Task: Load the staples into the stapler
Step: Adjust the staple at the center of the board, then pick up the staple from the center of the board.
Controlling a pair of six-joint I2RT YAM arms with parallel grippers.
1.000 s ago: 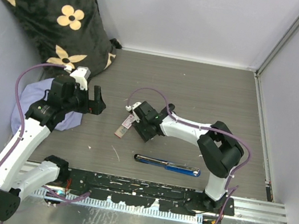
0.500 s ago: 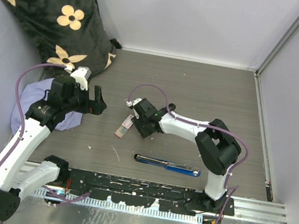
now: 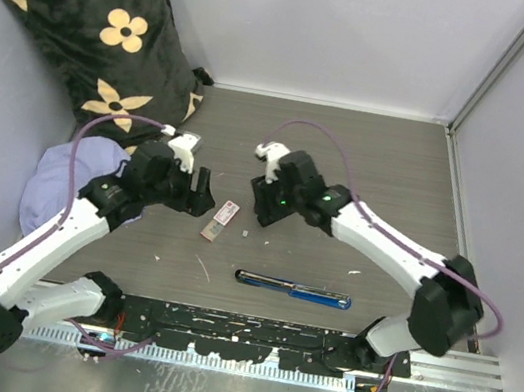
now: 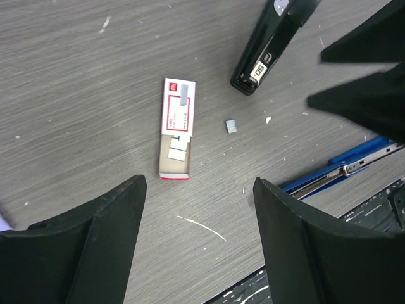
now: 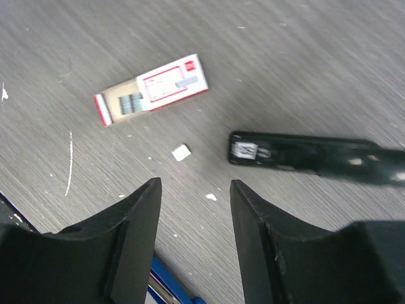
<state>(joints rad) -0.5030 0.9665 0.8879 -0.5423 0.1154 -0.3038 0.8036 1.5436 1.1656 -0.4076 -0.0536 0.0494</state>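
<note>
Read the table [image 3: 367,174] from above as a dial, twelve o'clock pointing away from the arm bases. Nearest, at six o'clock, the blue stapler [image 3: 291,289] lies flat and lengthwise, with nothing touching it.

Just beyond, near the middle, sits the staples box [image 3: 221,219]. It is white with a red label, and its tray is slid partway out so the strips inside show. Nothing touches it either. A loose bit of staples [image 4: 231,126] lies on the wood just beside the box, at its three o'clock. The black stapler [image 4: 269,47] lies at the box's two o'clock, nose toward it.

The left gripper [image 3: 199,195] hangs at the box's ten o'clock, jaws spread wide and empty. The right gripper [image 3: 262,206] hangs over the black stapler, jaws also parted and empty. The stapler lies past its fingertips, not between them.

Farther off are a purple cloth [image 3: 44,193] at nine o'clock and a black flowered cushion [image 3: 71,10] at eleven.

The box looks light, so I judge that a finger landing on one side would spin or slide it instead of gripping it. With the tray open, a tilt or knock could spill the strips onto the wood. Once flat there, like the loose bit, they would be hard to pinch. A hard squeeze could snap a strip. The two grippers hang close together, so both reaching for the box at once risks a clash.
</note>
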